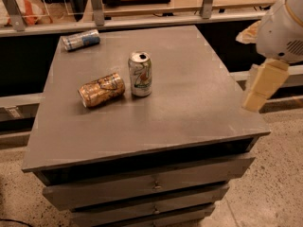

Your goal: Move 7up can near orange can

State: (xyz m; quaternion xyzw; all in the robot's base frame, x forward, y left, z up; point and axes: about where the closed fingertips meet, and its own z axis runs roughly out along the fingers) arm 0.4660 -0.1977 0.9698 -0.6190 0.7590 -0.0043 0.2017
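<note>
The 7up can [140, 74], whitish-silver with green lettering and an open silver top, stands upright on the grey cabinet top [189, 103], left of its middle. The orange can [101, 90], orange-gold and dented, lies on its side right beside it on the left, a narrow gap between them. My gripper [262, 86] hangs off the white arm at the right edge of the view, above the cabinet's right edge. It is well to the right of both cans and holds nothing that shows.
A blue-and-silver can [81, 39] lies on its side at the cabinet's back left corner. Drawers [154, 186] run down the cabinet's front. A rail with metal posts [96, 6] and a shelf stand behind. Speckled floor lies around the cabinet.
</note>
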